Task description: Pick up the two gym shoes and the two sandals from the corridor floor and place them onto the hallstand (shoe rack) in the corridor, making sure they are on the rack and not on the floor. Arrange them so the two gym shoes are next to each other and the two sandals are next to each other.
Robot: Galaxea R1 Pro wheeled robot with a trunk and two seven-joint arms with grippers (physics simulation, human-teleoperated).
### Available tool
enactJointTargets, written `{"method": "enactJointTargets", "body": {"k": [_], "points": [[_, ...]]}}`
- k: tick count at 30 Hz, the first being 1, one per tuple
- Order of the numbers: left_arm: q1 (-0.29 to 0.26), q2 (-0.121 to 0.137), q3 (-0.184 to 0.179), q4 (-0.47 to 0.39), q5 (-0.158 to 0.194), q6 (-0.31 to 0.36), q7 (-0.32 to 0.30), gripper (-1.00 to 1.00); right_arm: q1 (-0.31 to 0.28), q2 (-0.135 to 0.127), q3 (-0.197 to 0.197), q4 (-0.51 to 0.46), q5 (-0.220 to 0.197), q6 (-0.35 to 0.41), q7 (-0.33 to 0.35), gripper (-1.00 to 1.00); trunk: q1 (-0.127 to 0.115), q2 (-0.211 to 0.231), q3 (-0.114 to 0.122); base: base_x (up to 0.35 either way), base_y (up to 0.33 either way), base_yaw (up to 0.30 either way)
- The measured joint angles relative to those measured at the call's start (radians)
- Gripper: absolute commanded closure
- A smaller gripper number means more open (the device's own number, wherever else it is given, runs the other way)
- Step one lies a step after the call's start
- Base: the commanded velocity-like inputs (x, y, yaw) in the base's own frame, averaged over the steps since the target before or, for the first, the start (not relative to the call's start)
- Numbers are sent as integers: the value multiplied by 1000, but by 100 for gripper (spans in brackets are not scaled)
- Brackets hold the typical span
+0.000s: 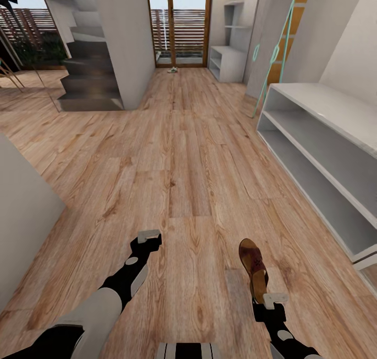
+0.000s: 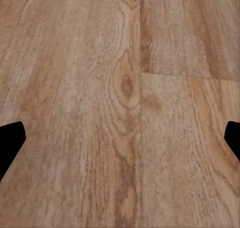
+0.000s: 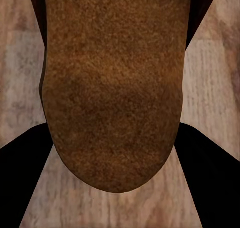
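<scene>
One brown sandal [image 1: 253,266] hangs a little above the corridor floor [image 1: 188,155], casting a shadow on the planks. My right gripper [image 1: 270,298] is shut on its near end. In the right wrist view the sandal's brown sole [image 3: 115,88] sits between the two black fingers [image 3: 25,178]. My left gripper [image 1: 150,237] is open over bare floor, with its fingertips [image 2: 10,138] spread wide and nothing between them. The hallstand [image 1: 335,108] stands along the right wall, and its bench top and two long compartments hold nothing. A small pale thing [image 1: 173,70] lies far off by the glass door, too small to identify.
A narrower white shelf unit [image 1: 228,60] stands at the far right by the glass door [image 1: 179,24]. A dark staircase [image 1: 86,79] and a grey pillar [image 1: 125,40] rise at the left. A grey wall corner [image 1: 23,217] juts in near my left arm.
</scene>
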Motion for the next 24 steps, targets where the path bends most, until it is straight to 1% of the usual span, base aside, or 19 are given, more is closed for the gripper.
{"method": "enactJointTargets", "body": {"k": [14,17,24], "points": [[0,0,0,0,0,0,0,-100,0,0,0,1,0,0,0,100,0,0,0,6,0,0],[17,-7,1,17,4,-1,2,-100,0,3,1,5,0,-2,0,100,0,0,0,187,0,0],[54,-12,1,57,7,-2,3,-100,0,5,1,8,0,-3,-1,100,-1,0,0,310,0,0]]}}
